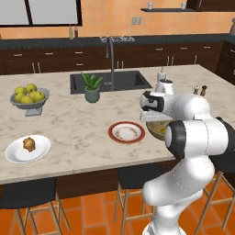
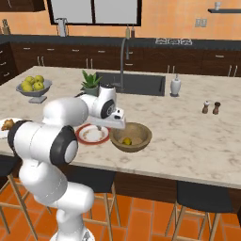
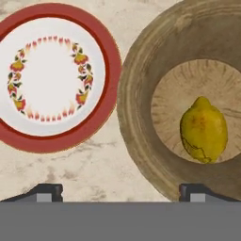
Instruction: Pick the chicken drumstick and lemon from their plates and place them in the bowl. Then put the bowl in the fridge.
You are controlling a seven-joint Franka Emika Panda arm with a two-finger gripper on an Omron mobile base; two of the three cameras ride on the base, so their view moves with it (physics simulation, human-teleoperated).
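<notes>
Above bowl [image 3: 141, 117] rim: gripper [image 3: 121, 192] spread wide, empty; lemon [image 3: 203, 130] inside; red-rimmed plate [image 3: 55, 75] just beside.

You see the lemon [image 3: 203, 130] lying inside the wooden bowl [image 3: 141, 117]; at its nine o'clock sits the bare red-rimmed plate [image 3: 104, 44], and the chicken drumstick [image 1: 29, 144] rests on the white plate [image 1: 13, 156].
</notes>
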